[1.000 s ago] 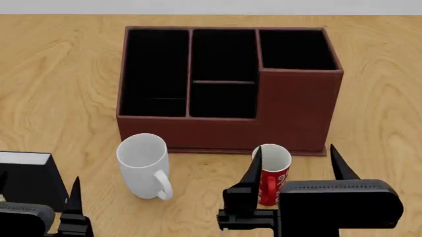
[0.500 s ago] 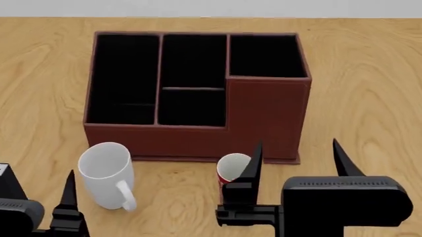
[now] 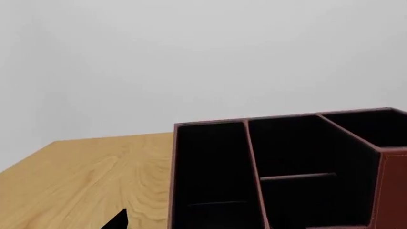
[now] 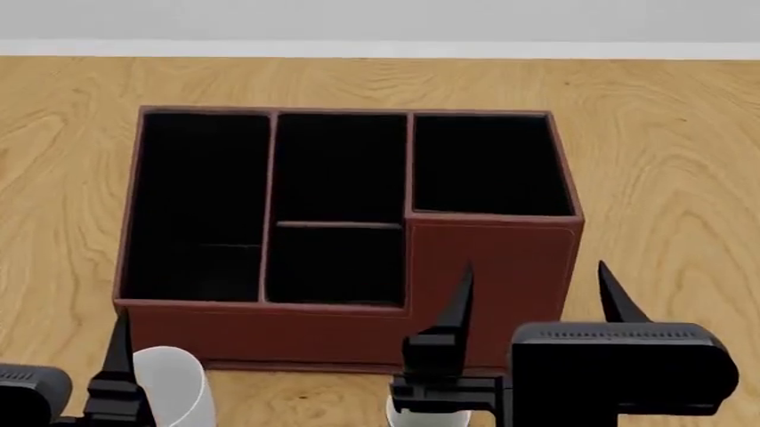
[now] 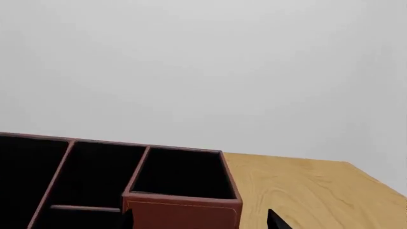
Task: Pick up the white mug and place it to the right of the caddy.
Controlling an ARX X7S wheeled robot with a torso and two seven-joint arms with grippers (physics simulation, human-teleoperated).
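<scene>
The white mug (image 4: 176, 390) stands at the bottom left of the head view, in front of the caddy's left end; only its upper part shows. The caddy (image 4: 487, 267) is a reddish-brown box with black compartments and fills the middle of the table; it also shows in both wrist views (image 3: 394, 191) (image 5: 181, 212). My left gripper (image 4: 48, 374) hovers just left of the white mug with one finger (image 4: 119, 351) showing, set well off centre and holding nothing. My right gripper (image 4: 537, 298) is open and empty before the caddy's taller right corner, with both fingertips (image 5: 275, 220) spread wide.
A sliver of another mug's rim (image 4: 404, 414) peeks out under the right gripper. Bare wooden table (image 4: 665, 178) lies to the right of the caddy and behind it. The table's far edge meets a pale wall (image 4: 380, 22).
The head view has shifted: the caddy now sits lower and larger in frame, both mugs have slid to the bottom edge, and the black box at the left has left the view.
</scene>
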